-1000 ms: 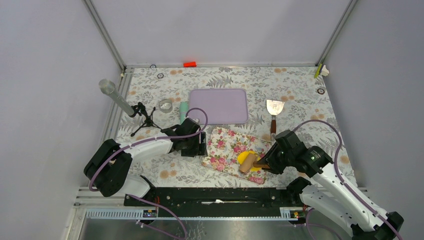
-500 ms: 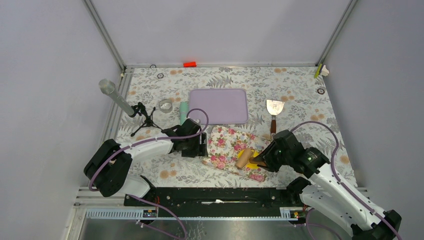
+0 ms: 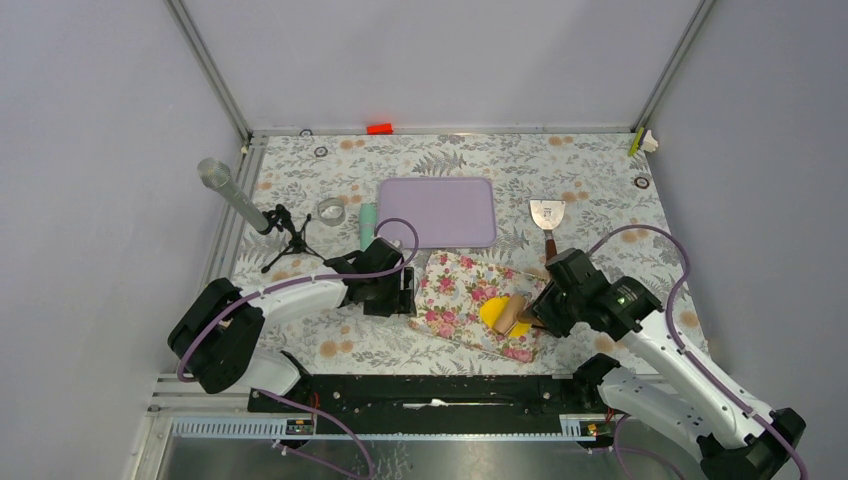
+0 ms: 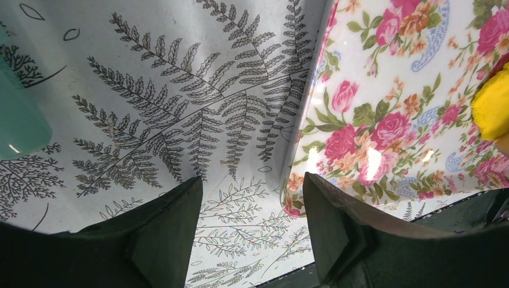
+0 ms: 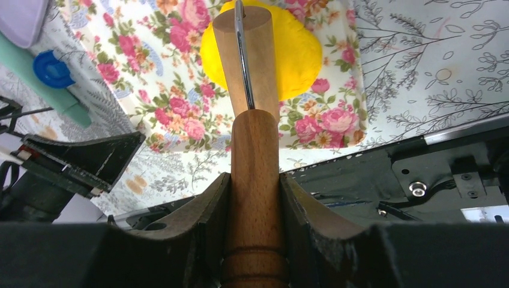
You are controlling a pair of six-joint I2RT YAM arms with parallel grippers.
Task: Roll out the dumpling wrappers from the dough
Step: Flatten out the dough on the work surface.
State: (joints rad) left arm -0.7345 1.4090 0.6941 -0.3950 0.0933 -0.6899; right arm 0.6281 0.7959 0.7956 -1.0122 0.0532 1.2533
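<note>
- Yellow dough (image 3: 493, 312) on the floral board (image 3: 450, 290), in its near right part, pressed into a thick, rough round.
- Wooden rolling pin (image 5: 255, 150) clamped by its darker handle in the right gripper (image 5: 255, 198); jaws narrow, closed snugly on that handle.
- Deciding relation: dough straight ahead of the fingers, under the paler roller end of the pin; long axis of the roller slanting from near left to far right, across the yellow.
- Judged as mid-rolling, with the sheet far from wrapper-thin; next stroke probably crosswise to that axis, pressing down while staying over the dough and on the board.
- Left gripper (image 4: 252, 222) just off the board's left edge, above the fern-print cloth (image 4: 150, 120), jaws standing apart and empty; right arm plainly nearer the dough.
- No brand, label or legible writing on board or pin; mark on the scraper (image 3: 548, 214) blade beyond the board's far right corner too small to read.
</note>
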